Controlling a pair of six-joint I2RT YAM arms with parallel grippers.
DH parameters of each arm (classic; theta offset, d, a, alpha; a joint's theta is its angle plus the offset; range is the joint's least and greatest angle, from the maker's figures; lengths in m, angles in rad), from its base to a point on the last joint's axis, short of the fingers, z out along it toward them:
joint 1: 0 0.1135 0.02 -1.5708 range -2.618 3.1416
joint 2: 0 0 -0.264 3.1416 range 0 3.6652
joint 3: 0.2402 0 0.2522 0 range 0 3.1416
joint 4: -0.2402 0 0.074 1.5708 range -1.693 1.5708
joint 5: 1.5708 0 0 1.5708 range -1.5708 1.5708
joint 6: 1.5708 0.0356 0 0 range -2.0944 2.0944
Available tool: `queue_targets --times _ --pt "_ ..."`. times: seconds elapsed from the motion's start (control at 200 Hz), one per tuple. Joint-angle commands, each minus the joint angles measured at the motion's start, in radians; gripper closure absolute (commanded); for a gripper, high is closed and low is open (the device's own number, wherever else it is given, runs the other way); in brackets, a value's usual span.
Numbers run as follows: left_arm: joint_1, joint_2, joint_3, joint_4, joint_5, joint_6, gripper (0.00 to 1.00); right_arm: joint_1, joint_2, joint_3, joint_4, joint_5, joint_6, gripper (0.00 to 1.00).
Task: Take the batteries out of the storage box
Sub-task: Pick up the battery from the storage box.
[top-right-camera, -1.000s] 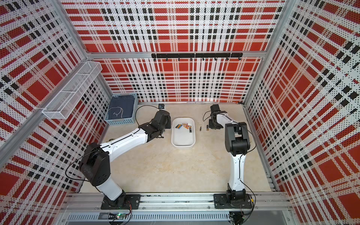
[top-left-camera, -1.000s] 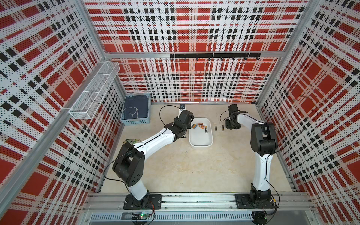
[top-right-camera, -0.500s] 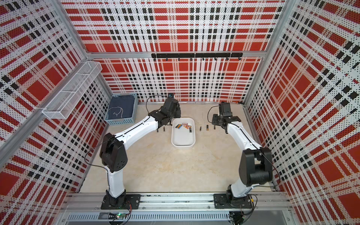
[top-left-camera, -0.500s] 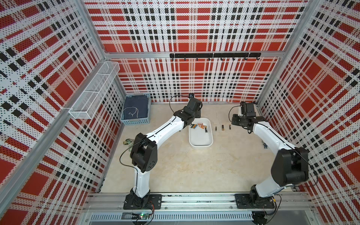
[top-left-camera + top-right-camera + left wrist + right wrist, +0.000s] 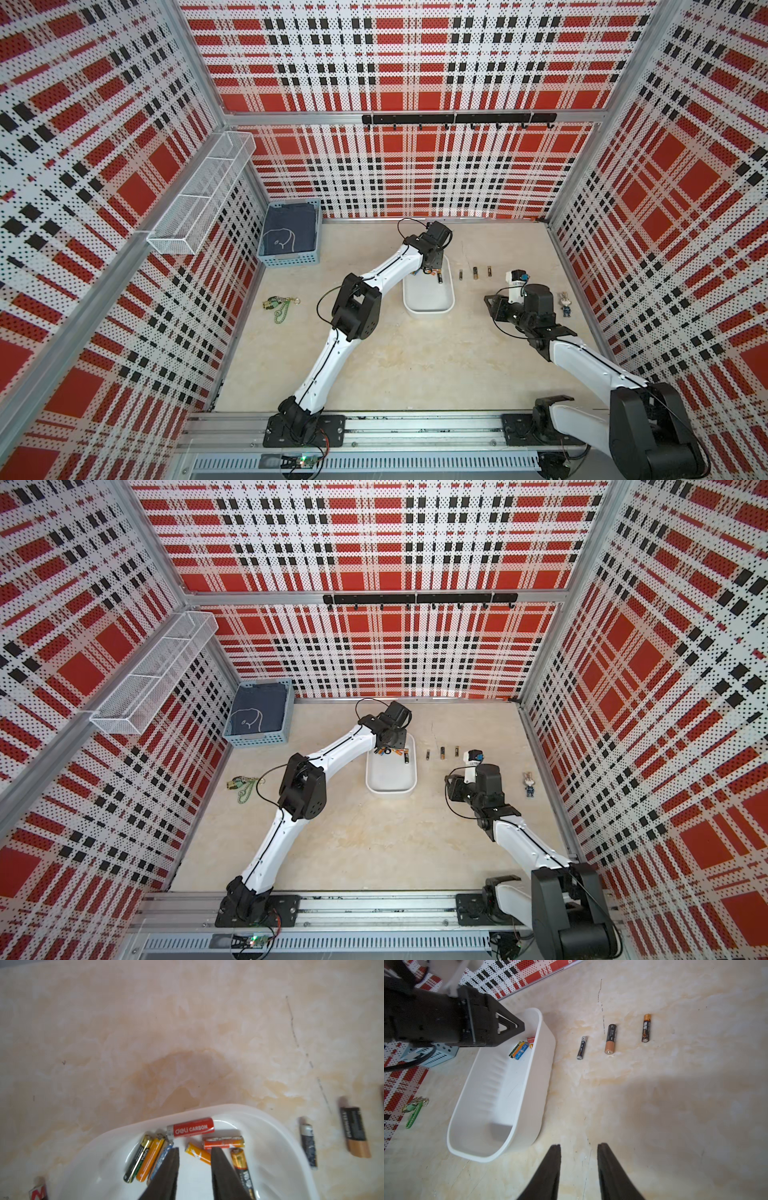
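Nearest our base, we see the right gripper [image 5: 579, 1145] with its black fingers parted over the beige marbled tabletop [image 5: 675, 1084], holding nothing. Beyond it lies the shallow white plastic storage box [image 5: 542, 1076]. The small cylindrical batteries [image 5: 191, 1128] cluster at its far end, under the left gripper [image 5: 195, 1148], whose fingers are parted and grip nothing. Three dark cells [image 5: 610, 1039] lie on the tabletop beside the box.

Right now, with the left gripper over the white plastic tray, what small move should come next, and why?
Probably lower the left gripper and close on the short yellow-orange battery: its open jaws straddle that cell in the shallow white plastic storage box, where several other batteries remain; three batteries already lie out on the beige table.
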Motion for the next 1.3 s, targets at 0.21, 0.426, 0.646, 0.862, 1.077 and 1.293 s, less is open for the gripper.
queue_targets --times 0.21,0.426,0.646,0.862,1.077,1.293 --pt "0.021 0.046 0.006 -0.024 0.003 0.060 0.67 0.014 -0.119 -0.148 0.213 -0.014 -0.022 0.60" --pt "0.009 0.036 -0.068 -0.017 -0.018 0.054 0.68 0.016 -0.147 -0.166 0.216 0.015 -0.016 0.59" --pt "0.004 0.045 -0.103 -0.014 -0.024 0.053 0.76 0.017 -0.139 -0.158 0.208 0.027 -0.015 0.58" --pt "0.001 0.030 -0.122 -0.010 -0.027 0.048 0.83 0.016 -0.158 -0.163 0.200 0.058 -0.012 0.57" --pt "-0.001 0.028 -0.130 -0.011 -0.005 0.041 0.96 0.016 -0.177 -0.167 0.192 0.085 -0.010 0.56" --pt "-0.003 -0.005 -0.127 -0.012 0.014 0.027 1.00 0.017 -0.168 -0.164 0.189 0.096 -0.007 0.55"
